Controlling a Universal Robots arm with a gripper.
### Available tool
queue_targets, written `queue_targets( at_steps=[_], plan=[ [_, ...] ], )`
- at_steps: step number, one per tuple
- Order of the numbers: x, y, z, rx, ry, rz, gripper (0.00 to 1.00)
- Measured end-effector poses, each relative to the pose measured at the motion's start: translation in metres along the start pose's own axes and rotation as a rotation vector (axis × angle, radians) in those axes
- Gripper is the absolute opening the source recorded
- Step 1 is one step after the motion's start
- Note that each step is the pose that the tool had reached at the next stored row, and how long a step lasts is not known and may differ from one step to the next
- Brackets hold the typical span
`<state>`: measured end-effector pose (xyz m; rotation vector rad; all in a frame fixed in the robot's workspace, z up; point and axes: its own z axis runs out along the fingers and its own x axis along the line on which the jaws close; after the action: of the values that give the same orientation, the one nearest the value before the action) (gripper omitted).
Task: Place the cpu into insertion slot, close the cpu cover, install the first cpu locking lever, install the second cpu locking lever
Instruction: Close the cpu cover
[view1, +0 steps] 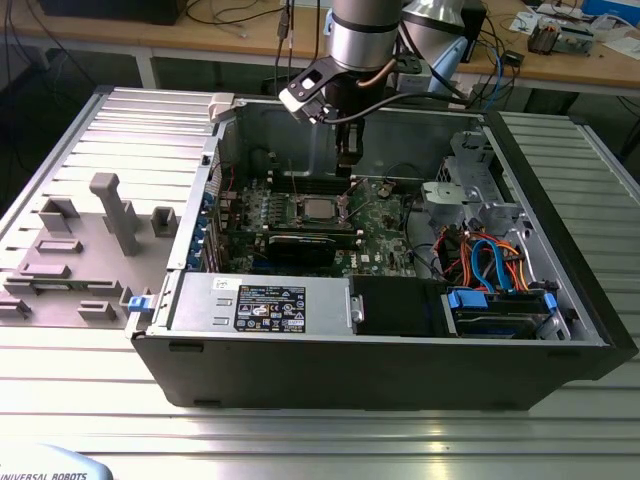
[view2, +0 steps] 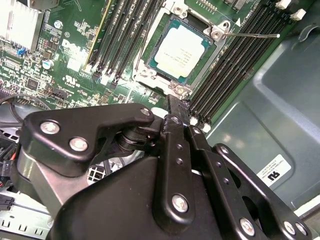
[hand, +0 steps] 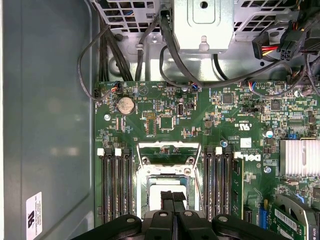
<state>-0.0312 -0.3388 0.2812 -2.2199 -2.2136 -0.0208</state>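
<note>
Metal tabletop (view1: 300, 440) carries the open computer case (view1: 400, 375), with the labelled power supply (view1: 200, 300) at its near wall. Behind that lies the green circuit board (view1: 385, 245). Cpu (view2: 181, 51) sits flat in the insertion slot (view2: 146, 76), top face fully exposed. Cpu cover (hand: 169, 146) is swung up off it, and one locking lever (view2: 252, 35) sticks out free. Hand (hand: 173, 194) hangs just above the slot's edge, fingers pressed together, gripping nothing.
</note>
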Motion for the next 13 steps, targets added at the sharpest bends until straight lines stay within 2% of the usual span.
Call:
queue_targets(
  at_steps=[5,10,13],
  plan=[
    [0.0000,0.0018,0.0000,0.0000,0.0000,0.000,0.11],
    [0.0000,0.0114,0.0000,0.0000,0.0000,0.000,0.11],
    [0.0000,0.0144,0.0001,0.0000,0.0000,0.000,0.11]
  ],
)
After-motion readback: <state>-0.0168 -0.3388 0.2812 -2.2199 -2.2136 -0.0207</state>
